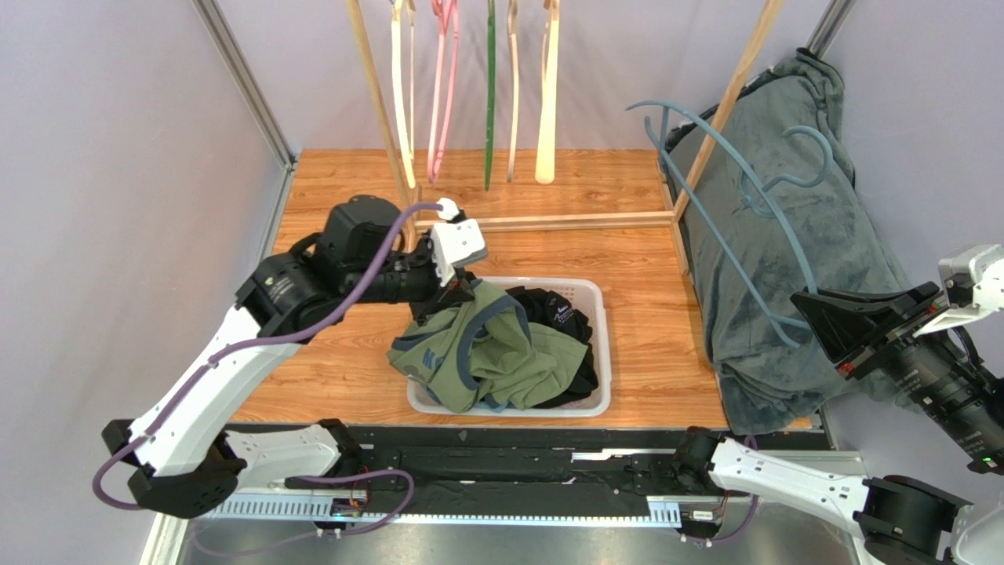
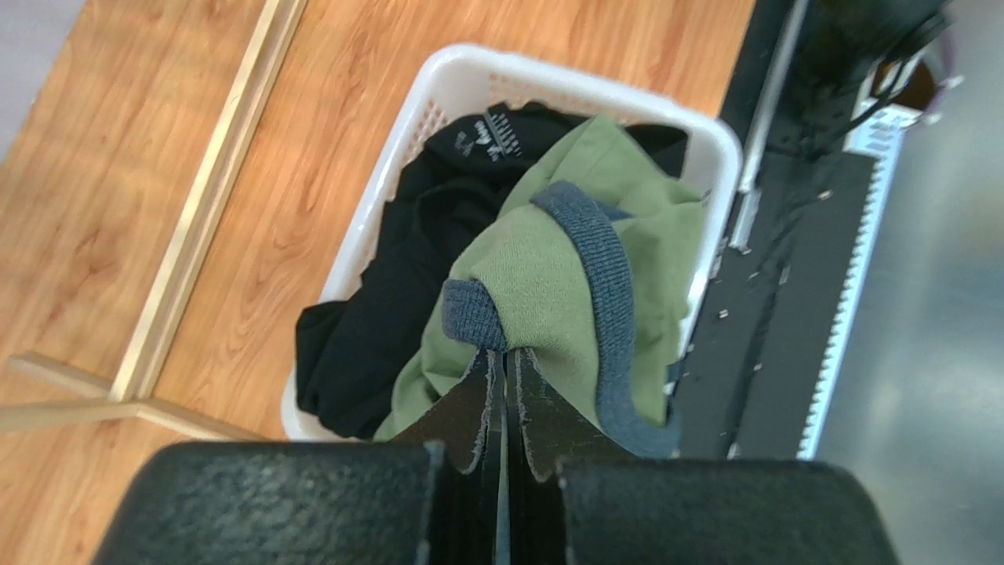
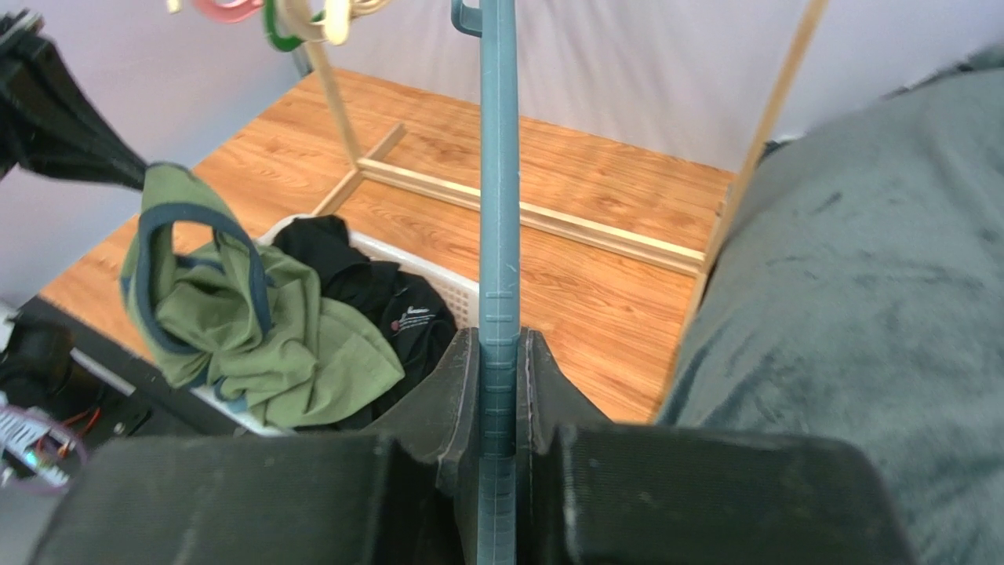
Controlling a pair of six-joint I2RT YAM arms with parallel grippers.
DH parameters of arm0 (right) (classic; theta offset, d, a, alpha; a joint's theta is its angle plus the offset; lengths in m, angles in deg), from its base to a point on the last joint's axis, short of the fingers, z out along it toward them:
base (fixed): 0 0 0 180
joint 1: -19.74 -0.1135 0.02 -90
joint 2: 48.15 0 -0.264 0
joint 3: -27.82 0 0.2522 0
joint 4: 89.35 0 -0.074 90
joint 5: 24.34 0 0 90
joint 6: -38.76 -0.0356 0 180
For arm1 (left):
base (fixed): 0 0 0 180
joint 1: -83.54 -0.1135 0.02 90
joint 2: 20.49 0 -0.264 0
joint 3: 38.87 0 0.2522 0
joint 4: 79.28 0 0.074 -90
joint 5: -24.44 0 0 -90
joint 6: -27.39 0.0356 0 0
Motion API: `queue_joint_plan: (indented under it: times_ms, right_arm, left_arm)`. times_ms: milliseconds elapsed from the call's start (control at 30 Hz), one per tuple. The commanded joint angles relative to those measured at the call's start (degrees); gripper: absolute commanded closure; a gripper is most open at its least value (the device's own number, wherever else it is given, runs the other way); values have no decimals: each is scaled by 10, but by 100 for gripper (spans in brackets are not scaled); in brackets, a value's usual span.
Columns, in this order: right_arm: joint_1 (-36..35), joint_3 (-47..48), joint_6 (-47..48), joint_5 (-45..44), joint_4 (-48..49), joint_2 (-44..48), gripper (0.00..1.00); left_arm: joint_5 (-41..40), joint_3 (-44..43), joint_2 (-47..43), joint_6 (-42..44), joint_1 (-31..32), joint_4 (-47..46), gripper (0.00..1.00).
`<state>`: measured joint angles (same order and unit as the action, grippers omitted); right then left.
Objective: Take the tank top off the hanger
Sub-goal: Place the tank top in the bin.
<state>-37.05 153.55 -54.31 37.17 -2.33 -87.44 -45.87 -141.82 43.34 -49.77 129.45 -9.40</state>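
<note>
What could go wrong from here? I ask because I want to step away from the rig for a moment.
1. The left gripper pinches the tank top only at its edging, and the cloth hangs across the basket's rim. On release, part of it may slide out onto the table.
2. The right gripper holds the hanger close to the gray blanket. Swinging it could snag the blanket.

a: tank top colour?
b: olive green, small dark blue print. trim slate blue.
a: hanger?
b: dull teal. basket white, black garment with small white print.
a: rest?
b: table orange wood grain, blanket grey-green. cream hanger, pink hanger, green hanger.
</note>
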Motion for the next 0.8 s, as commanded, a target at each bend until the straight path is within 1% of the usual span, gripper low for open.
queue_joint_plan:
  times_ms: [0, 67, 100, 167, 200, 267, 300, 367, 467, 500, 567, 633, 667, 767]
  right_arm:
    - [2, -17, -41, -84, -24, -18, 100]
    - [2, -45, -51, -114, -11, -18, 100]
    - [3, -58, -49, -123, -2, -17, 100]
    - [2, -83, -46, -126, 27, -17, 100]
    - [2, -106, -44, -128, 40, -16, 100]
    - [2, -122, -37, -130, 64, -18, 100]
    - [2, -128, -35, -131, 70, -25, 100]
    - [2, -128, -35, -133, 77, -33, 100]
    - [2, -123, -46, -151, 75, -54, 100]
    - [1, -122, -52, -152, 73, -59, 100]
    - [2, -125, -58, -155, 72, -73, 100]
    - [2, -129, -66, -161, 72, -86, 100]
    - [2, -129, -69, -161, 72, -90, 100]
    - [2, -135, -74, -155, 78, -100, 100]
  left_arm:
    - [-55, -7, 24, 58, 6, -16, 95]
    - [-67, -31, 59, 63, 6, -7, 80]
    - [-66, -64, 92, 66, 6, 18, 67]
    - [-68, -99, 124, 59, 6, 47, 57]
    - [-62, -119, 146, 56, 6, 68, 47]
    - [-47, -111, 151, 50, 6, 65, 45]
    - [-47, -98, 143, 49, 8, 44, 43]
    - [-70, -60, 138, 59, 16, 30, 40]
    - [-103, -27, 143, 60, 18, 22, 29]
    - [-106, -24, 153, 57, 18, 29, 28]
    - [-103, -22, 161, 60, 19, 42, 22]
    - [-98, -2, 155, 68, 18, 37, 19]
    - [-94, 8, 150, 70, 19, 28, 16]
    - [-86, 52, 132, 78, 18, 23, 15]
